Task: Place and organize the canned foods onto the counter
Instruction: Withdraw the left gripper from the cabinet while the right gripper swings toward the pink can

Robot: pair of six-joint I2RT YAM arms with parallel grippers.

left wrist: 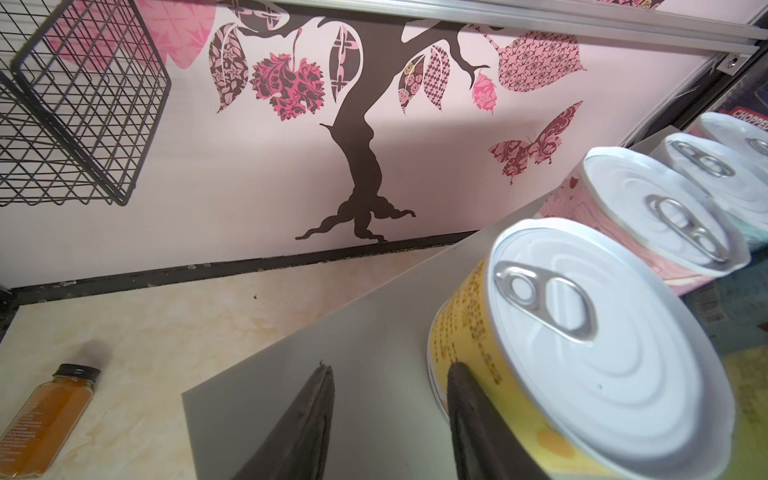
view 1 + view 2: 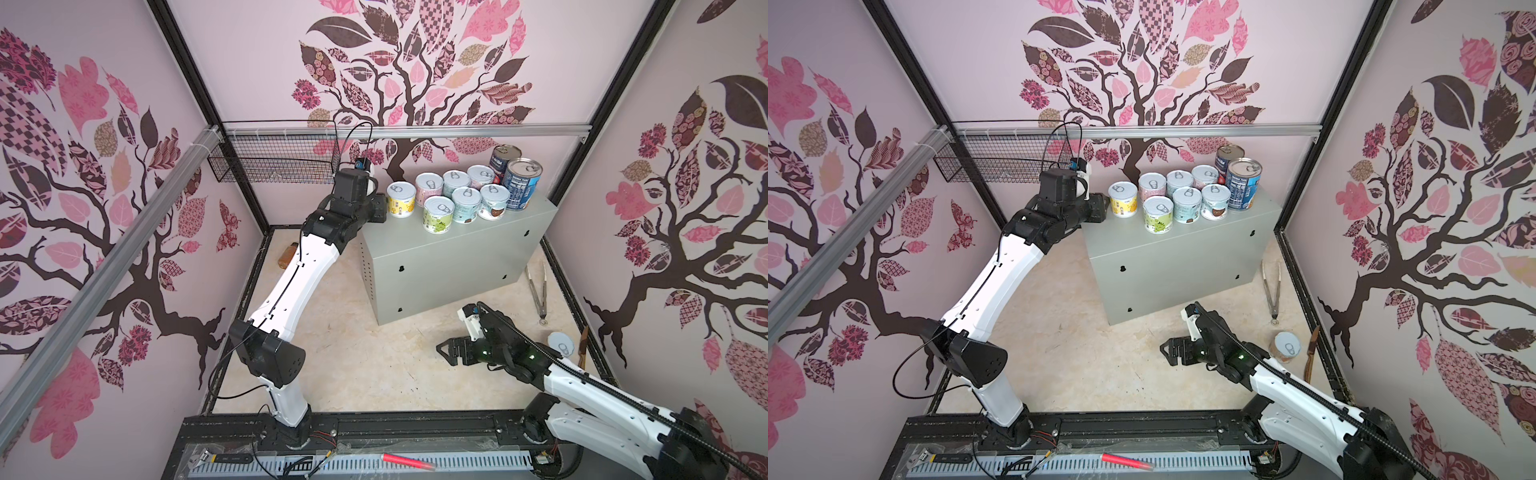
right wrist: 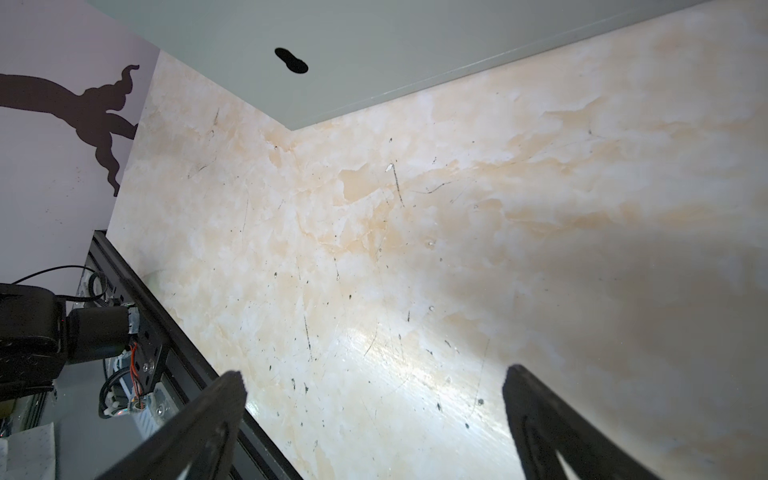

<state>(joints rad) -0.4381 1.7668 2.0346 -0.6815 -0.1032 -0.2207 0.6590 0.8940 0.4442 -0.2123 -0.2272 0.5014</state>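
1. Left wrist view — your left jaws stand narrow, one finger [image 1: 478,415] touching the yellow can [image 1: 582,353] on the bench [image 1: 374,332].
2. Right jaws gape wide — empty.
3. In both top views that can [image 2: 401,200] [image 2: 1123,200] stands upper centre.

Crowded with cans [image 2: 466,203] along the back of the box top [image 2: 457,243]; free along its front strip and across the middle floor [image 2: 365,365].
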